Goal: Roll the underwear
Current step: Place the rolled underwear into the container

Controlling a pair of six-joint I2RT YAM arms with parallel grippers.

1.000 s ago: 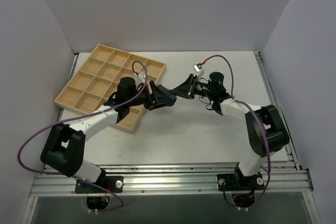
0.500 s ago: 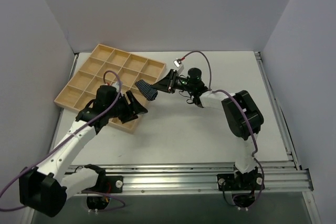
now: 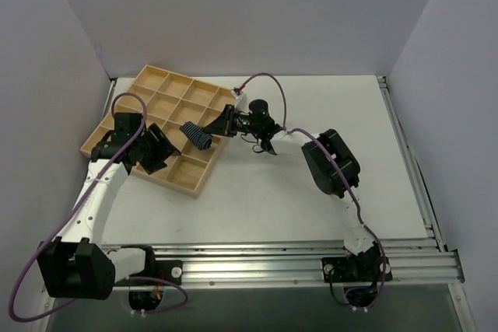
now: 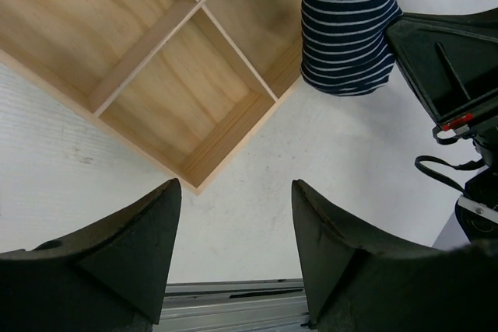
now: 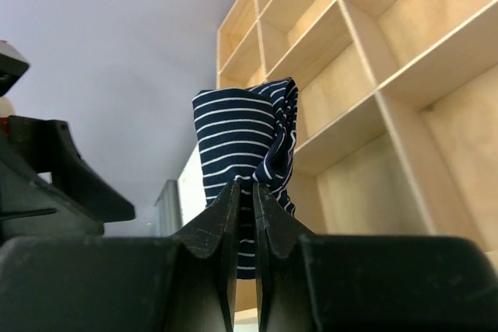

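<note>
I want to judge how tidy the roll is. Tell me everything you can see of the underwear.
The underwear is soft dark navy cloth with thin white stripes, gathered into a compact, slightly creased roll. The right gripper pinches it by one side, near the middle, between shut fingers, so the bundle sticks out from it over the wooden tray, near the tray's right edge. Whether either end touches a cell, the views do not settle. No waistband shows. The left gripper stands open and apart from it.
</note>
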